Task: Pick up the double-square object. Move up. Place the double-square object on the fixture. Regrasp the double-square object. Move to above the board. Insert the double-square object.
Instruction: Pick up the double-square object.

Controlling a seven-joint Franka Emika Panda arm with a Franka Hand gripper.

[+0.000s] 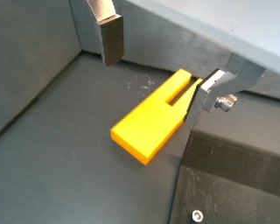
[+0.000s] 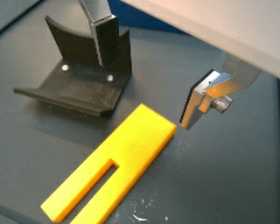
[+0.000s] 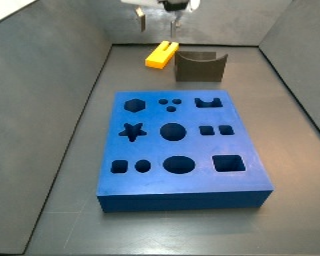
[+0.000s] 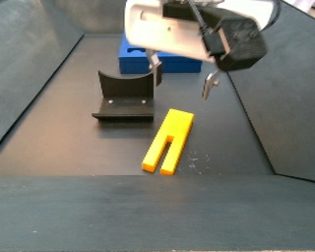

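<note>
The small elongated yellow block with a slot cut into one end – the double-square object [image 4: 169, 141] – lies flat on the dark floor, just beside the dark L-shaped bracket on its base plate, the fixture [image 4: 125, 98]. Nothing holds it. The gripper [image 4: 181, 77] hangs above the solid end of the block with its flat silver fingers [image 2: 202, 98] spread wide and empty; in a wrist view one finger [image 1: 108, 37] stands off to one side of the block and the other sits close against its edge, so the block is between the plates but not centred.

The step in hand looks like the pick-up. To do it well, the gripper should come straight down until the dark pads are level with the block's long side faces, then shift sideways a little so both fingers meet the block together – otherwise the nearer finger will push it across the floor before the grip forms. Gripping the solid part, away from the two prongs [image 2: 81, 194], should give a firmer hold. The fixture stands close by, so the descent should keep clear of its upright wall. The large blue slab with shaped holes, the board [image 3: 182, 145], lies well apart, towards the other end of the floor
</note>
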